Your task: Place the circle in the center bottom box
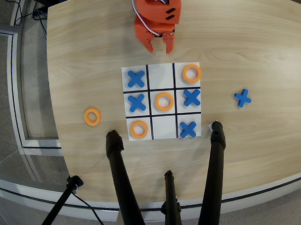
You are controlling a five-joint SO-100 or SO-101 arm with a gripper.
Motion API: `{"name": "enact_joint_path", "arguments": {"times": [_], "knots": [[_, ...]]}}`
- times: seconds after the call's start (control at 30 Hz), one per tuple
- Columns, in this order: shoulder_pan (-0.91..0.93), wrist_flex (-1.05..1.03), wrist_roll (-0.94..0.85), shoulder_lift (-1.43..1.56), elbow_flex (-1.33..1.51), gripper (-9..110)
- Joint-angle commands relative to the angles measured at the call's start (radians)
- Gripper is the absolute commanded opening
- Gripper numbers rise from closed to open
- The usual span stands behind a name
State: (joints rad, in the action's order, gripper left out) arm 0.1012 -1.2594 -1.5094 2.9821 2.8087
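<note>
A loose orange circle lies flat on the wooden table, left of the 3x3 grid. The center bottom box is the white middle cell of the grid row farthest from the orange arm, at the bottom of the overhead view, and nothing lies in it. My gripper hangs above the table just beyond the opposite row. It is open, its two fingers spread with nothing between them, and far from the loose circle.
Three orange rings and several blue X pieces fill other cells. One blue X lies on the table right of the grid. Black tripod legs stand at the near edge.
</note>
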Motion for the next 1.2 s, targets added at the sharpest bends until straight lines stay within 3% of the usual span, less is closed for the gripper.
{"name": "enact_joint_path", "arguments": {"times": [0.0, 0.3, 0.5, 0.8, 1.17], "knots": [[0.092, 0.015, 0.031, -0.365, -0.407, 22], [0.324, 0.104, 0.037, -1.178, -1.147, 22], [0.411, 0.118, 0.029, -1.552, -1.482, 22], [0.445, 0.158, 0.035, -1.902, -1.738, 22], [0.437, 0.219, 0.037, -2.052, -1.798, 22]]}}
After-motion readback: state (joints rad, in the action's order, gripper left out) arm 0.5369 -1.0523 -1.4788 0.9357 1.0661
